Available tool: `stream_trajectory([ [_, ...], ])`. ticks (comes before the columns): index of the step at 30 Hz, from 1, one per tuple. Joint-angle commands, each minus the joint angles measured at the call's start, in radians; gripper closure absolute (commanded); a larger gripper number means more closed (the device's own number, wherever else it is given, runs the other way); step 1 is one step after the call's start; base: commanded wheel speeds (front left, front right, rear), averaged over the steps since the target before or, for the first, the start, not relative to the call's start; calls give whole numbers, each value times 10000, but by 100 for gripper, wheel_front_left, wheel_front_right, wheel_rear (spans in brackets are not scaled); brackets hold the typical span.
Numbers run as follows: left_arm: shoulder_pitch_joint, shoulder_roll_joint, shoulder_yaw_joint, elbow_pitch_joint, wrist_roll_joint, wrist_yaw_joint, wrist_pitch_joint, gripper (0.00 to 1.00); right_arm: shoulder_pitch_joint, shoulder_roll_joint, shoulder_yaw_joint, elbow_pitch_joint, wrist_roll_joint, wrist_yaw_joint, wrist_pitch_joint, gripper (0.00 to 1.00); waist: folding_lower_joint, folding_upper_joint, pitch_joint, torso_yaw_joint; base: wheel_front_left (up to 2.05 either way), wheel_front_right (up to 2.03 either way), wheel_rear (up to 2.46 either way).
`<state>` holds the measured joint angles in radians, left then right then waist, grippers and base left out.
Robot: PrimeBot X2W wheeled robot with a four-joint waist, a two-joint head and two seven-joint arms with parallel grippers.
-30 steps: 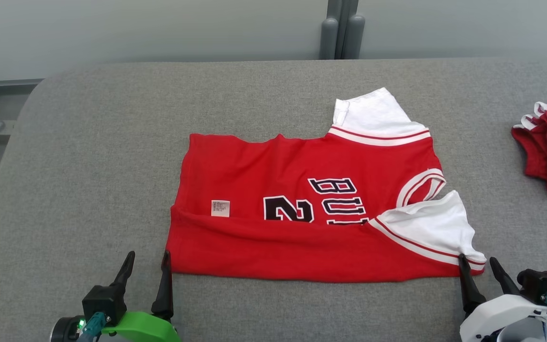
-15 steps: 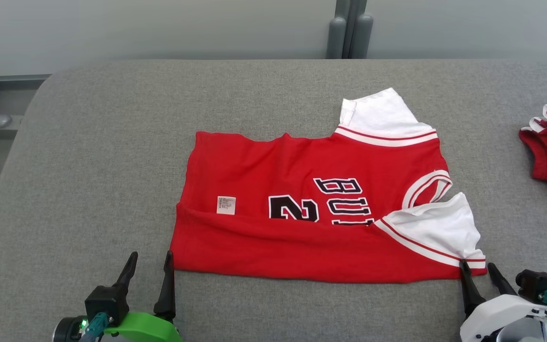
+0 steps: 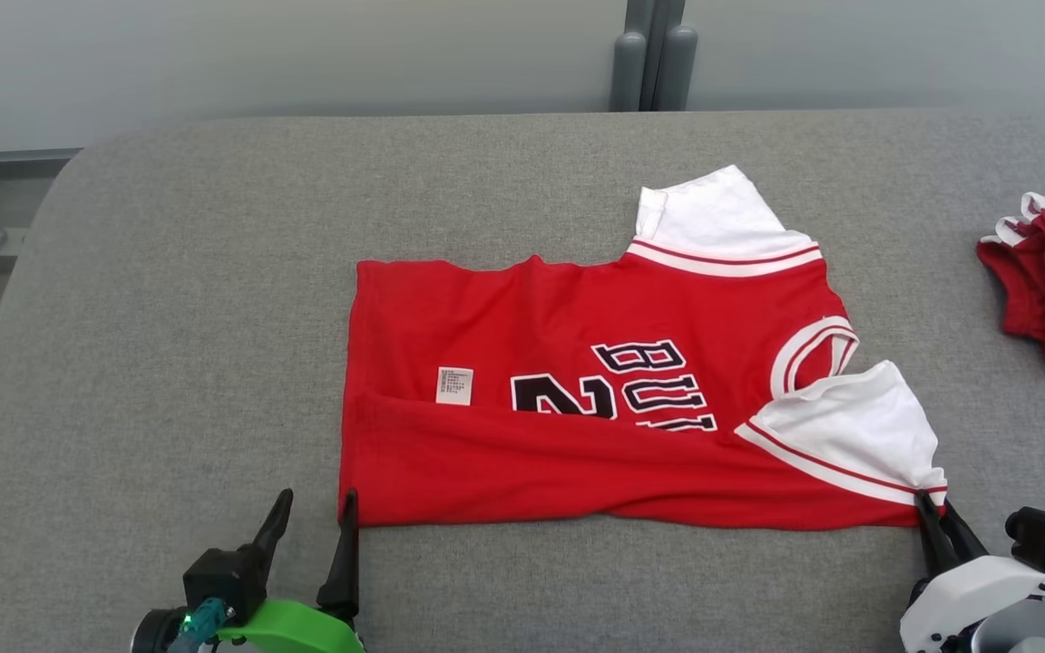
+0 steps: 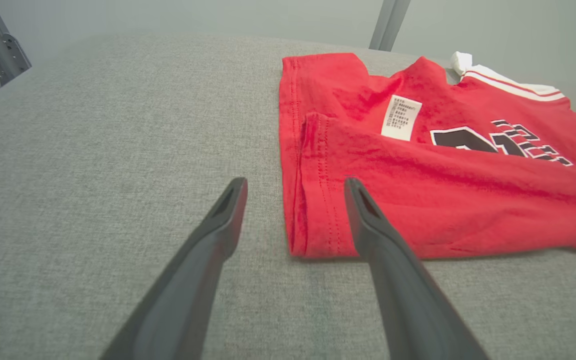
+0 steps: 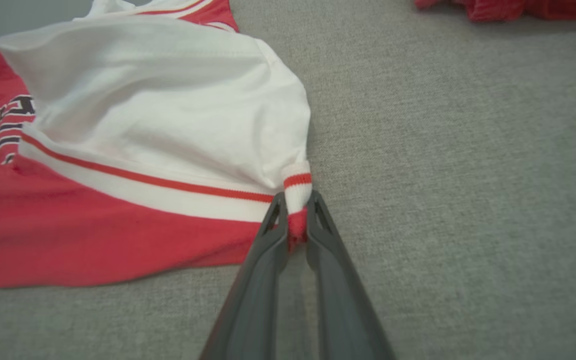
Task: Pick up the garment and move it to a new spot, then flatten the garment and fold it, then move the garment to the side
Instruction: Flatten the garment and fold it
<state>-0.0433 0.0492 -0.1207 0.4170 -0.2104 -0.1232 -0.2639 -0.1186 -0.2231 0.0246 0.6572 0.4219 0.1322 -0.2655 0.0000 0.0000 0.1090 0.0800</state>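
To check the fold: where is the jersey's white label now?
In the head view the white label sits on the jersey near its left end, just above the folded edge, left of the black number.

We see bright, even, soft light across the grey bench (image 3: 169,317), without glare; only a thin shadow lies under the garment (image 3: 577,472) along its near hem. Both wrist views bow at their edges, and in the right one the garment's far folds look softly blurred.

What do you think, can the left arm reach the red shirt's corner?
Probably yes: the left end effector is open right at the red shirt's near corner, with nothing in the way.
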Motion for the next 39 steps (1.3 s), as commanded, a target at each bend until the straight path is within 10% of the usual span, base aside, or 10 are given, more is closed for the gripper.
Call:
stream_trajectory([
  [1,-141,36,-44,56,-174,-26,-1,0,96,-101,-8,-17,-22,-32,27,100,0,0,41,-51,0,0,0],
  [24,-1244,37,-829,1932,-1301,-87,-1,0,-376,-244,279,-453,-168,-29,26,100,0,0,673,-469,0,0,0],
  [31,-1292,39,-984,1796,-1319,-88,-1,100,-453,-135,270,-497,-225,-29,26,100,0,0,721,-453,0,0,0],
  [39,-954,36,-879,1374,-1321,-87,-1,100,-372,-106,169,-537,-276,-29,19,100,0,0,625,-410,0,0,0],
])
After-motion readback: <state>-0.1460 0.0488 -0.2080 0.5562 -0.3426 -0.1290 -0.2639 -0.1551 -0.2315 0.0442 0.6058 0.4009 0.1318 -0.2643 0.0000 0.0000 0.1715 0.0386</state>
